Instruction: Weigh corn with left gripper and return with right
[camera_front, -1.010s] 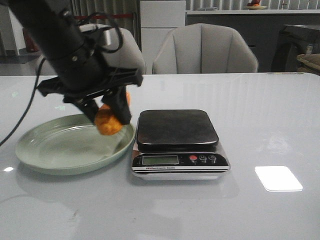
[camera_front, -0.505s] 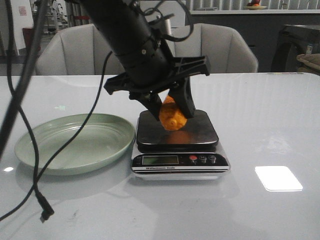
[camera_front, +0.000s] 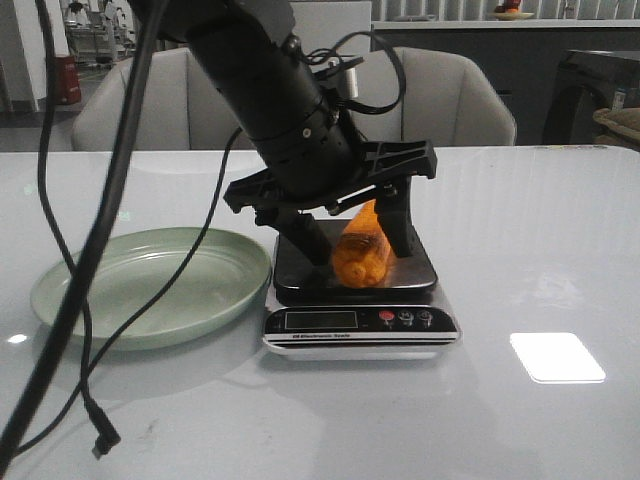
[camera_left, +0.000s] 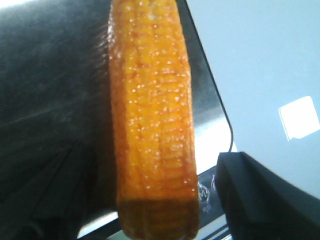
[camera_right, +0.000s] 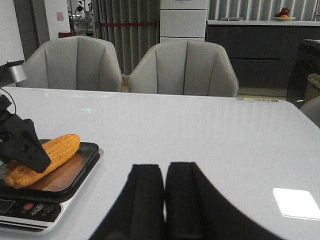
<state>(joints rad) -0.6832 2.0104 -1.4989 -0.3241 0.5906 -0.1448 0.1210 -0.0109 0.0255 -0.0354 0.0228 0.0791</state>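
Note:
The orange-yellow corn (camera_front: 362, 258) lies on the black platform of the kitchen scale (camera_front: 360, 322). My left gripper (camera_front: 355, 240) hangs over it with its fingers spread on either side, open; a gap shows between the corn (camera_left: 152, 115) and the right finger (camera_left: 265, 200). The corn also shows in the right wrist view (camera_right: 42, 157), with a left finger (camera_right: 22, 145) beside it. My right gripper (camera_right: 164, 200) is part open and empty, high over the bare table to the right of the scale (camera_right: 75, 175). It is out of the front view.
A green plate (camera_front: 150, 290) sits left of the scale, empty. The left arm's black cable (camera_front: 70, 300) hangs across the plate's front. Grey chairs (camera_front: 440, 100) stand behind the table. A bright light patch (camera_front: 557, 357) lies on the table at the right.
The left gripper carried the corn from over the plate rightward to the scale, laid it on the platform and opened its fingers.

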